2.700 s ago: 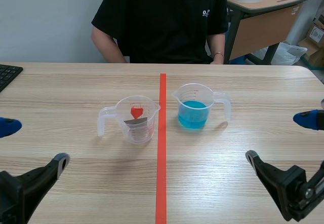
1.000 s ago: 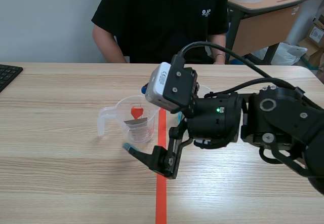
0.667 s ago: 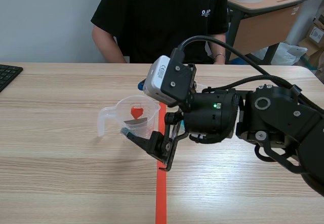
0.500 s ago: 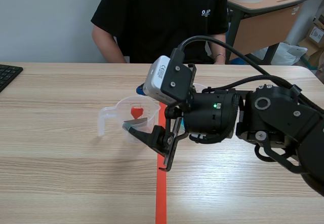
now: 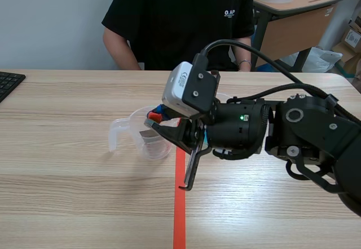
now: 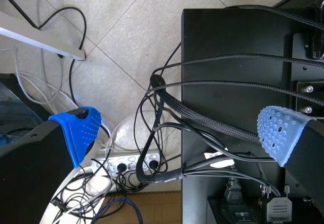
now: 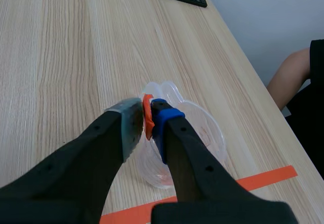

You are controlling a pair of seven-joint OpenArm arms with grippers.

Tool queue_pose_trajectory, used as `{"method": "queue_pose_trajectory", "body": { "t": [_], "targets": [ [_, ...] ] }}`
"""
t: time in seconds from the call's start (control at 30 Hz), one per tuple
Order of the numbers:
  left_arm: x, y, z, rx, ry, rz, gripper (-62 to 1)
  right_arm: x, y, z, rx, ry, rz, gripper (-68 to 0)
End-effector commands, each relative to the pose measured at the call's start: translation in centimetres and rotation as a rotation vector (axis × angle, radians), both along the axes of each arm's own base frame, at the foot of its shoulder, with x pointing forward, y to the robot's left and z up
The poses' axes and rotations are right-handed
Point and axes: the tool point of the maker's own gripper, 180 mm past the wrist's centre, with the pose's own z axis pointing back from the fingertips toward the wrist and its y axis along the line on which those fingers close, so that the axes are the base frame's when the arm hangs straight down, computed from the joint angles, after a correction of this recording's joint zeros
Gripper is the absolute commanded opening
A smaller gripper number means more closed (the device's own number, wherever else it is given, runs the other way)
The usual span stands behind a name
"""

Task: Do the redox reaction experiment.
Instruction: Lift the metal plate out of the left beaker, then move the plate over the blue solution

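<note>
Since half a second ago, the right gripper [image 5: 154, 117] has drawn its two fingers together. They then straddled the red tab with a wide gap. Now they are clamped on the red tab [image 5: 153, 115] at the cup's mouth. The right arm has held its place across the middle of the table [image 5: 67, 164].

1. Right arm. It enters from the right and reaches past the orange-red tape line [image 5: 179, 215] to the left half of the table. In the right wrist view, the right gripper [image 7: 146, 113] pinches the red tab [image 7: 148, 118] between its pads, directly above the cup. In the scene view, a grey strip shows below the tab, inside the cup.

2. Task item. The clear measuring cup [image 5: 148, 145] stands upright on the table, just left of the tape line [image 7: 263, 178], with its handle pointing left. The right wrist view shows the cup [image 7: 205, 133] under the fingers.

3. Left arm. The left gripper [image 6: 177, 130] hangs with its fingers spread wide apart and nothing between them. It points down at a tiled floor [image 6: 126, 26], loose cables [image 6: 152, 133] and a black cabinet [image 6: 238, 36].

4. Surroundings. A keyboard [image 5: 8, 83] lies at the far left edge. A person [image 5: 175, 23] in a black shirt sits at the far side.
</note>
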Motion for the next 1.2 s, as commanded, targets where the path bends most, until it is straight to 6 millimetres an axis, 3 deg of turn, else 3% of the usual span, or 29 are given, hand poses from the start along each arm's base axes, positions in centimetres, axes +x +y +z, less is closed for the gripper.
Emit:
{"method": "queue_pose_trajectory", "body": {
  "t": [0.0, 0.43, 0.9, 1.17],
  "targets": [
    [0.4, 0.4, 0.5, 0.008, -0.02, -0.002, 1.4, 0.8, -0.2, 1.8, 0.033, -0.042, -0.009, -66.0],
    [0.3, 0.3, 0.5, 0.008, -0.02, -0.002, 1.4, 1.9, -1.3, 3.5, 0.056, -0.047, -0.022, -66.0],
    [0.1, 0.3, 0.5, 0.007, -0.016, -0.002, 1.4, 2.8, -1.6, 7.0, 0.122, 0.028, -0.065, -66.0],
    [0.2, 0.3, 0.5, 0.008, -0.018, -0.002, 1.4, 4.6, -1.4, 9.8, 0.172, 0.084, -0.087, -66.0]
  ]
}}
